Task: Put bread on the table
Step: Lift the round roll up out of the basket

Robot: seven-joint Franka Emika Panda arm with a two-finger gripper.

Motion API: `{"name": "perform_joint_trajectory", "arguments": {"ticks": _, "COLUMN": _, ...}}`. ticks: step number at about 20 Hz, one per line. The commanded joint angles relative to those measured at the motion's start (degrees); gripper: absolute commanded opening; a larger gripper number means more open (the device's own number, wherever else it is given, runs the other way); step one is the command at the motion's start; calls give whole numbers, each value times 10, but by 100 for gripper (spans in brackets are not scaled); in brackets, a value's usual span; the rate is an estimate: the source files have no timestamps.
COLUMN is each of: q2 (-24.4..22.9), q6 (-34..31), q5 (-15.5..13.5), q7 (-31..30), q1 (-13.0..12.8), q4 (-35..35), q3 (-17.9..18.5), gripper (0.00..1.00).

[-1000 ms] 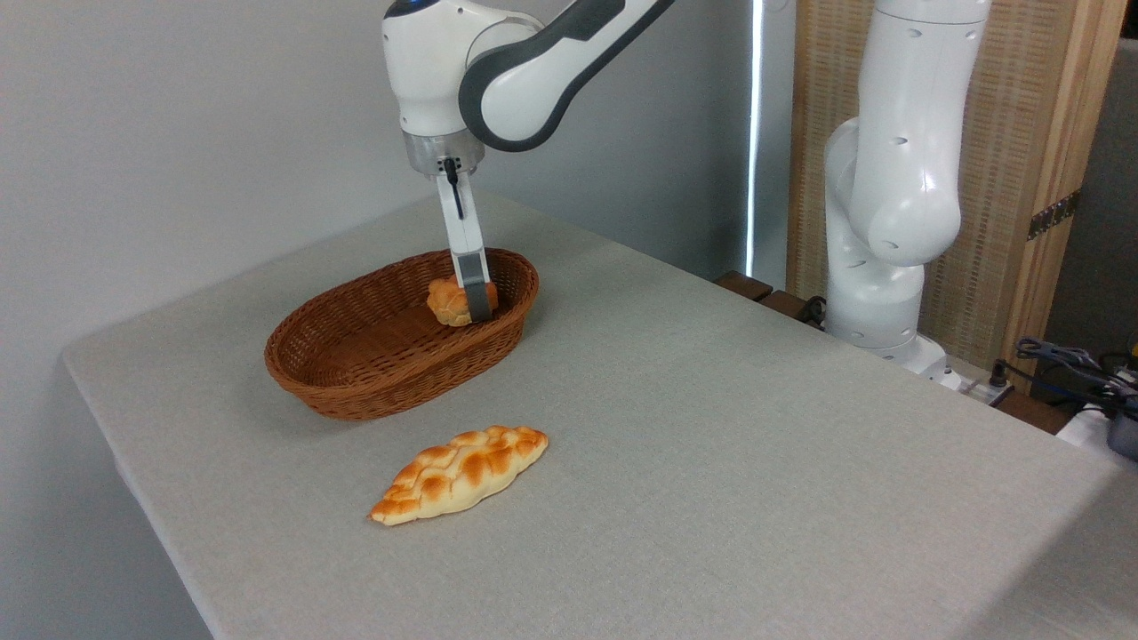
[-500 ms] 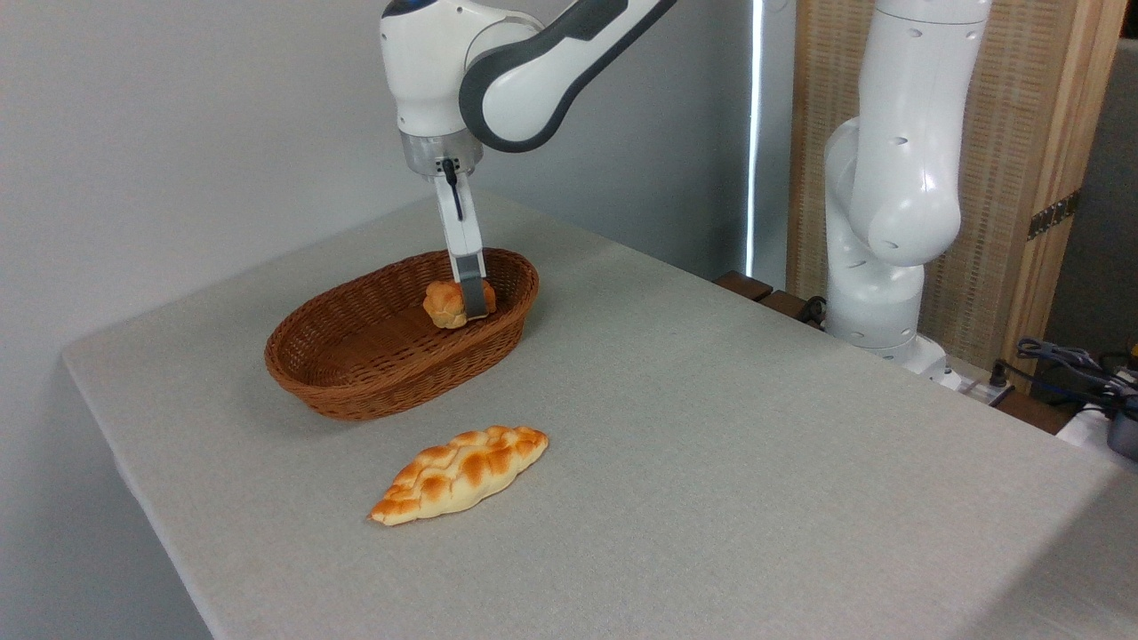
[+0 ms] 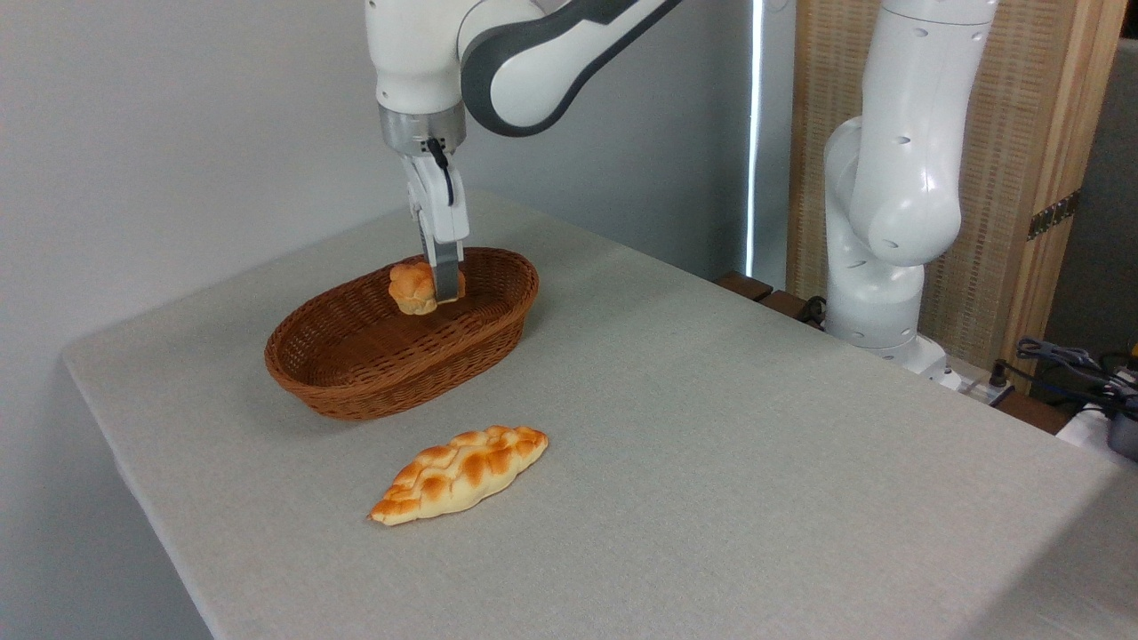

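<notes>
The bread [image 3: 409, 286], a small round orange-brown bun, hangs just above the floor of the wicker basket [image 3: 356, 391], near its far side. My gripper [image 3: 434, 289] points straight down and is shut on the bread, with one grey finger [image 3: 445, 276] showing in front of the bun's right side. The other finger is hidden behind the bun. The light grey table [image 3: 711, 427] stretches out around the basket.
A longer braided loaf [image 3: 460, 472] lies on the table in front of the basket. The arm's white base [image 3: 889, 222] stands at the table's far right edge, with cables [image 3: 1067, 360] beside it. A grey wall runs behind the table on the left.
My gripper has risen and shifted left inside the basket, carrying the bread with it off the basket floor. The braided loaf has not moved.
</notes>
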Motion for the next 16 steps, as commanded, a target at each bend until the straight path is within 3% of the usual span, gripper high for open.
{"name": "perform_joint_trajectory", "arguments": {"ticks": 1, "q2": -16, "q6": -57, "q5": -11, "q7": 1, "q1": -4, "q4": 33, "q3": 27, "gripper": 26}}
{"name": "perform_joint_trajectory", "arguments": {"ticks": 8, "q2": -21, "q6": -149, "q5": -1, "q7": 12, "q1": -4, "q4": 104, "q3": 95, "gripper": 29}}
{"name": "perform_joint_trajectory", "arguments": {"ticks": 10, "q2": -22, "q6": -151, "q5": 28, "q7": 14, "q1": -4, "q4": 108, "q3": 122, "gripper": 33}}
{"name": "perform_joint_trajectory", "arguments": {"ticks": 12, "q2": -22, "q6": -155, "q5": 74, "q7": 18, "q1": 2, "q4": 107, "q3": 124, "gripper": 33}}
{"name": "perform_joint_trajectory", "arguments": {"ticks": 14, "q2": -20, "q6": -174, "q5": 119, "q7": 50, "q1": 18, "q4": 107, "q3": 123, "gripper": 33}}
{"name": "perform_joint_trajectory", "arguments": {"ticks": 16, "q2": -16, "q6": -190, "q5": 131, "q7": 101, "q1": 47, "q4": 107, "q3": 124, "gripper": 36}}
